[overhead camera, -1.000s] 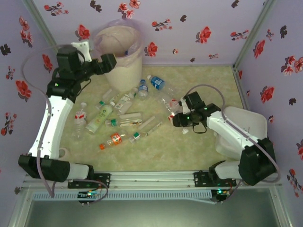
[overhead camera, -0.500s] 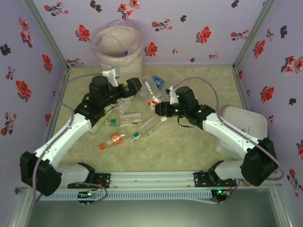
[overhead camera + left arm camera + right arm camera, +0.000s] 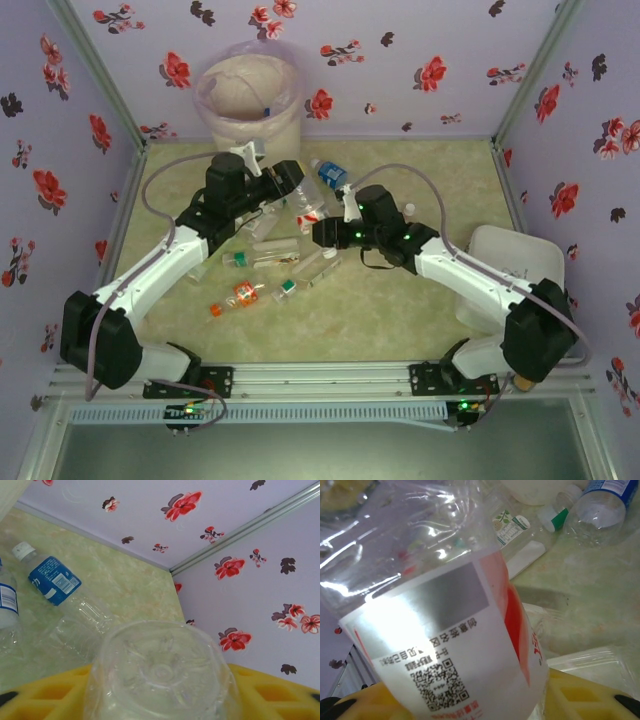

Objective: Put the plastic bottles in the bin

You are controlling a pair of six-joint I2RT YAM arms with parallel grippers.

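Observation:
A clear plastic bottle with a red-and-white label (image 3: 310,206) hangs above the middle of the table between both arms. My right gripper (image 3: 323,232) is shut on its labelled body (image 3: 445,630). My left gripper (image 3: 292,183) is closed round its base (image 3: 160,670), with yellow jaws pressed to both sides. A blue-labelled bottle (image 3: 330,175) (image 3: 52,580) lies behind it on the table. More bottles lie left of centre, among them a clear one (image 3: 272,253) and an orange-labelled one (image 3: 240,293). The cream bin (image 3: 250,110) with its pinkish bag stands at the back left.
A green-capped bottle (image 3: 555,517) and a blue-labelled one (image 3: 602,500) lie below the held bottle in the right wrist view. A white housing (image 3: 510,265) sits at the right. Flowered walls close the table on three sides.
My left arm swung down from the bin to the table's middle and closed on the bottle's base. My right arm lifted the bottle leftward towards it.

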